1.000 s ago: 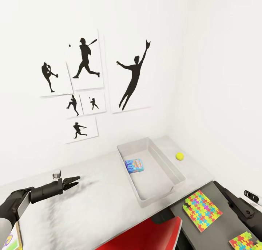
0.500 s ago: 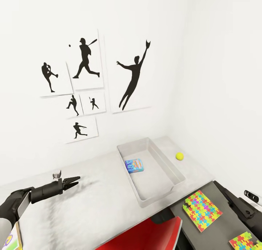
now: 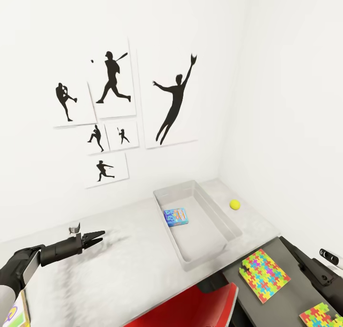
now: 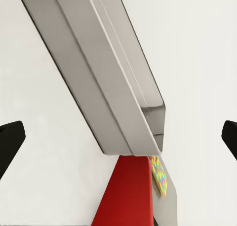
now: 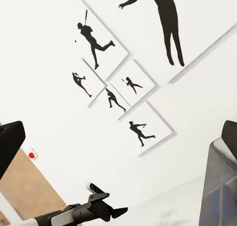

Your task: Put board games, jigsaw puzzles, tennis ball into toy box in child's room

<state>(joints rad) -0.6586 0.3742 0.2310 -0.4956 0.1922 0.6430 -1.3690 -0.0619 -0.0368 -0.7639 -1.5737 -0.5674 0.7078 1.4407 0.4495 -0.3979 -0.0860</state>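
At the bottom edge of the head view, a red chair [image 3: 190, 308] sits tucked against the table [image 3: 128, 265], with two jigsaw puzzles on the darker section at lower right: one [image 3: 265, 275] lying whole in view, the other [image 3: 321, 316] cut off by the frame's corner. A corner of a white-and-green board game [image 3: 14, 312] shows at the lower left edge. Just above it, the left gripper [image 3: 95, 238] hangs over bare tabletop at lower left, holding nothing; the left wrist view shows its dark fingers [image 4: 10, 139] spread wide. The right arm [image 3: 319, 274] enters at lower right; in the right wrist view its fingers [image 5: 10, 142] also stand wide apart and empty. At centre right, the toy box [image 3: 224, 222] rests on the table with a blue board game [image 3: 176, 217] lying flat inside, near its far end. The tennis ball [image 3: 234, 204] sits on the table just beyond the box's right wall, apart from it. Baseball silhouette pictures [image 3: 112, 84] hang on the white wall [image 3: 43, 41] behind.
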